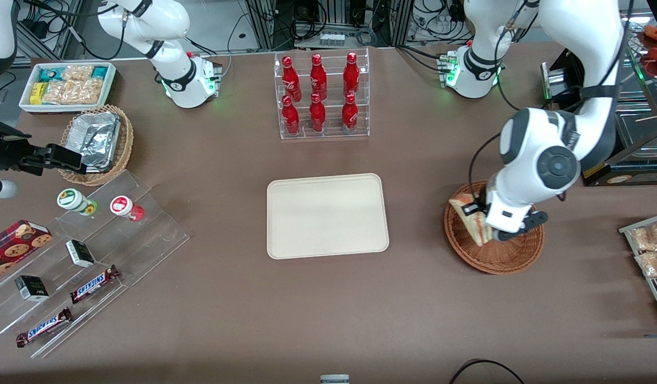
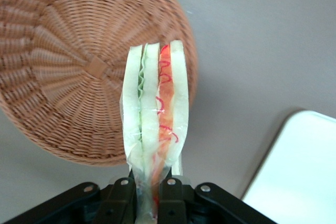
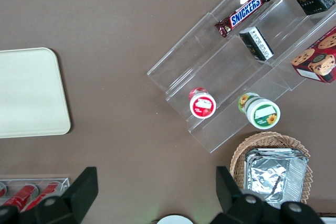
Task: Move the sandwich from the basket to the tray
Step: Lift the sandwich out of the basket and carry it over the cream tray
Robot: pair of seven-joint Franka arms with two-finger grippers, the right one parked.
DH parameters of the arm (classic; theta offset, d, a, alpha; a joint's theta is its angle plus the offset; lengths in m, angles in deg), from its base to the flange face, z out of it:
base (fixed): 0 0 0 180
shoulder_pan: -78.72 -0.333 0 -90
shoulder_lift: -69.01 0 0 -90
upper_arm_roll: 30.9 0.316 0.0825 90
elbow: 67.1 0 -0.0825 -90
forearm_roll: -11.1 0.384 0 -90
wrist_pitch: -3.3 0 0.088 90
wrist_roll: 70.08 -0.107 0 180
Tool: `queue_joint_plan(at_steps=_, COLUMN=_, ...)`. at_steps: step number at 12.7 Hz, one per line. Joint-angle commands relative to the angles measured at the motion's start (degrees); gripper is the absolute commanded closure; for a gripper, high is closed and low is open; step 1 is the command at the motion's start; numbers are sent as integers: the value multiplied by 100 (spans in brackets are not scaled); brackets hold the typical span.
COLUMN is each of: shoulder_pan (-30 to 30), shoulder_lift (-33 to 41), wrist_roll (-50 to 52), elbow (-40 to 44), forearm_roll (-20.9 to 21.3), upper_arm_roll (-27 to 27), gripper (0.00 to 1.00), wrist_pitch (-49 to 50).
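sandwich pinched, above basket
your gripper clamps its top edge, so it hangs upright; tray waits bare.

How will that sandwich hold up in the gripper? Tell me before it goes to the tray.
The sandwich is probably soft: its layers pinch together where the gripper clamps it and spread apart below. It looks wrapped in clear film, so it may slip. It seems light, hanging over the basket from one narrow edge, yet it could sag or flop on the way to the tray.
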Motion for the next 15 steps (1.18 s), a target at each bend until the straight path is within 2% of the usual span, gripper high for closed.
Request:
queue_joint_plan(at_steps=1, shoulder_pan=403, shoulder_lift=-110, wrist_roll=30, elbow=262, forearm_roll=-12, upper_arm_roll=27, gripper=100, wrist_pitch=132)
queue_joint_plan(at_steps=5, shoulder_pan=1089, shoulder_lift=-671, wrist_roll=109, elbow=867, forearm_roll=-30, upper_arm_roll=27, gripper=100, wrist_pitch=88)
queue_joint_plan(at_steps=8, shoulder_pan=1511, shoulder_lift=-1198, wrist_roll=240, elbow=1535, forearm_roll=-284, upper_arm_roll=27, gripper=100, wrist_pitch=79)
queue_joint_plan(at_steps=10, shoulder_pan=1766, shoulder_lift=-1550, wrist_roll=591, elbow=1992, forearm_roll=-303, upper_arm_roll=27, gripper=100, wrist_pitch=79)
queue_joint_plan(at_steps=15, shoulder_pan=2391, shoulder_lift=-2324, wrist_roll=654, elbow=2810, forearm_roll=-303, upper_arm_roll=27, gripper=100, wrist_pitch=70)
